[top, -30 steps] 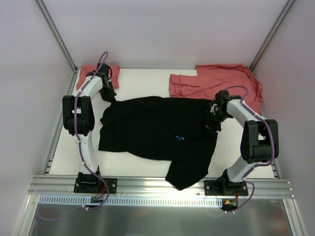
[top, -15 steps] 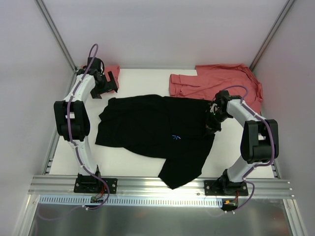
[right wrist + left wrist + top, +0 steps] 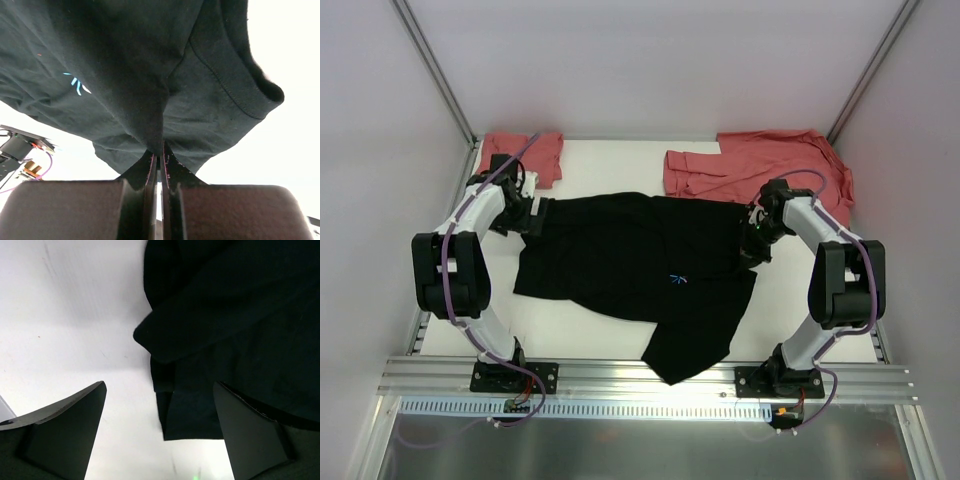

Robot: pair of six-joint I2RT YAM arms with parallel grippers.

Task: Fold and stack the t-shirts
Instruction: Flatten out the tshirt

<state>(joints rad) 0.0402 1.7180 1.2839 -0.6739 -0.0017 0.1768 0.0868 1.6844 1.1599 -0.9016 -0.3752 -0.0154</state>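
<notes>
The black t-shirt (image 3: 640, 265) lies spread and rumpled mid-table, its light-blue mark (image 3: 680, 279) facing up. My left gripper (image 3: 527, 213) hovers open at the shirt's left edge; in the left wrist view a folded black corner (image 3: 200, 405) lies between the spread fingertips (image 3: 95, 395), ungripped. My right gripper (image 3: 755, 243) is shut on a pinched fold of the black shirt's right edge (image 3: 159, 142), the cloth hanging away from the jaws. One salmon-red t-shirt (image 3: 527, 153) lies at the back left, another (image 3: 760, 165) at the back right.
White walls with metal posts enclose the table (image 3: 600, 165) on three sides. The shirt's lower hem (image 3: 685, 355) reaches over the edge of the aluminium rail (image 3: 640, 378) that carries both arm bases. Bare white tabletop (image 3: 65, 315) shows left of the black cloth.
My left gripper opened and let go of the black shirt's back-left corner, swung toward the back-left salmon shirt, then came back to the black shirt's left edge. The black shirt slid slightly left.
</notes>
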